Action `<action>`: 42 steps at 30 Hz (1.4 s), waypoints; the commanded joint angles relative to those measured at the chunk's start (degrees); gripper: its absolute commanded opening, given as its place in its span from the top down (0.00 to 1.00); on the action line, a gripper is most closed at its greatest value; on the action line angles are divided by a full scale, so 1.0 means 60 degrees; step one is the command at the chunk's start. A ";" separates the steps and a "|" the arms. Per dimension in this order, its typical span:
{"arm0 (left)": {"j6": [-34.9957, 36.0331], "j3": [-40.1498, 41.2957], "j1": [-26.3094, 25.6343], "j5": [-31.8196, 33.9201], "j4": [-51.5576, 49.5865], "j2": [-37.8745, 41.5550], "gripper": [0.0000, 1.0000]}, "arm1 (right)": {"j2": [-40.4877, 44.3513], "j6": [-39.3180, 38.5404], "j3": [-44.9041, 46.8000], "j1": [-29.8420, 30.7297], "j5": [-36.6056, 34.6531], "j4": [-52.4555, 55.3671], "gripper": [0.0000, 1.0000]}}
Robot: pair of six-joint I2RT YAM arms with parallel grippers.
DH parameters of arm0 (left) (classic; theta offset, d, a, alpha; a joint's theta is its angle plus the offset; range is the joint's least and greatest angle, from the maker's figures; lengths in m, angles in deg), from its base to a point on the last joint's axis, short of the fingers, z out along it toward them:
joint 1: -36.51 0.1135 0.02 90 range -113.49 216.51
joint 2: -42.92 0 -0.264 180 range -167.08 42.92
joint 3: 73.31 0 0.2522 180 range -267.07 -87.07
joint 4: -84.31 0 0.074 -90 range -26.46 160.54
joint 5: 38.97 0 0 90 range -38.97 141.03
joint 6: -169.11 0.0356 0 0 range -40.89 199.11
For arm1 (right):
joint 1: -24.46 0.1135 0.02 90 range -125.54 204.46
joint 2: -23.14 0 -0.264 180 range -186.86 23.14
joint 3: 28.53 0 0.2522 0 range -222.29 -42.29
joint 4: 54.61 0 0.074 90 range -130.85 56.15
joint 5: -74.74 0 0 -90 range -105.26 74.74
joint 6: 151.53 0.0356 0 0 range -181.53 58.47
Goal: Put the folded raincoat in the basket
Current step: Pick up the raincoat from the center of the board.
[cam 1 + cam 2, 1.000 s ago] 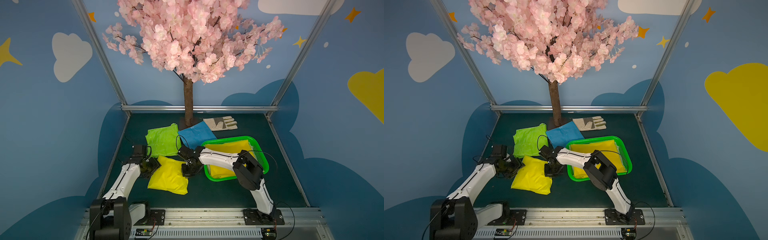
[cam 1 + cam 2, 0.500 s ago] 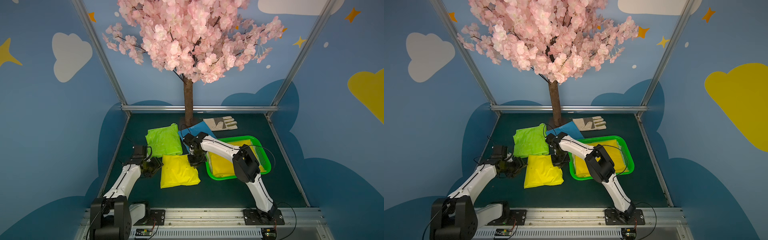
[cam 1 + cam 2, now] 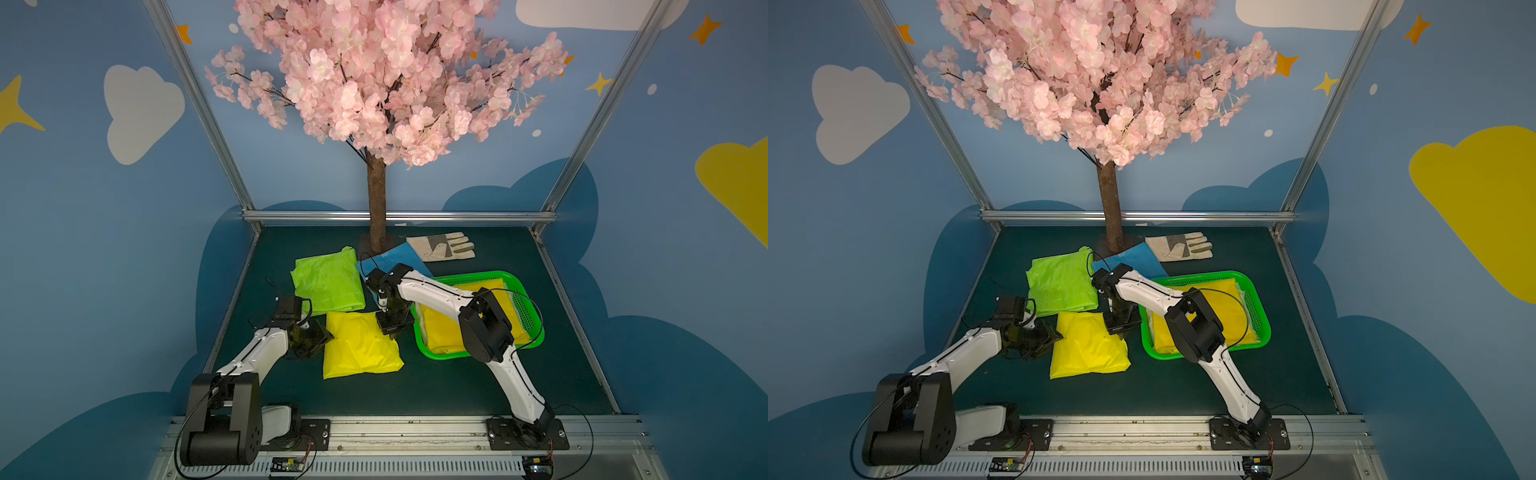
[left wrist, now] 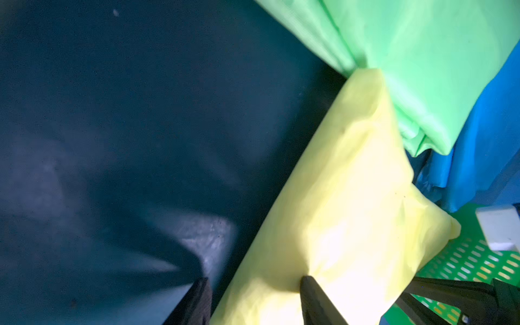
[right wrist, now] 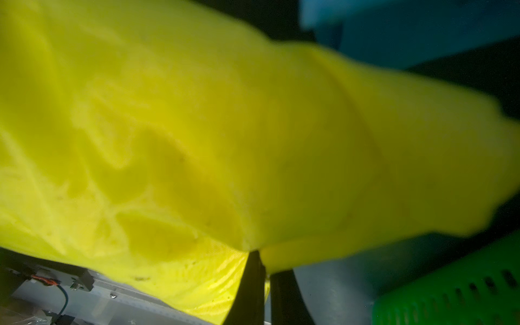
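Clearly the folded yellow raincoat (image 3: 357,349) has not reached the basket (image 3: 524,316): it lies flat on the dark table just beside it, between the 2 arms, and a second yellow raincoat (image 3: 436,328) already fills the basket's floor. The right gripper (image 5: 263,253) is pinched shut on a small bit of fabric at the corner nearest the basket. The left gripper (image 4: 253,281) stands partly open at the opposite edge, with 1 finger on top of the raincoat and the other on the table side. The main risk is unfolding. The material looks thin and slippery, so a lift from the right-hand pinch alone would probably let the layers slide apart or slip free. If the left jaws close on only the top layer, the fold could peel open. The far corner touches the lime-green raincoat (image 3: 328,282), which might be dragged along. A low carry could catch the basket's near rim and shove it. The right forearm also reaches across the basket, and the raincoat inside may leave the new one hanging over the wall.
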 commanded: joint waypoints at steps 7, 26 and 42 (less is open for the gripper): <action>0.0154 0.0043 -0.0039 -0.0201 0.0275 -0.0203 0.62 | -0.0141 -0.0092 -0.0198 -0.0080 -0.0084 0.0545 1.00; -0.0272 -0.1806 0.0069 -0.0359 -0.2652 0.1207 0.98 | 0.1082 -0.0209 -0.0505 0.0124 0.0986 0.0379 1.00; -0.2994 -0.4805 -0.3657 0.0517 -0.2521 0.0602 0.98 | 0.4759 -0.1349 0.0501 -0.3053 -0.0550 0.2257 1.00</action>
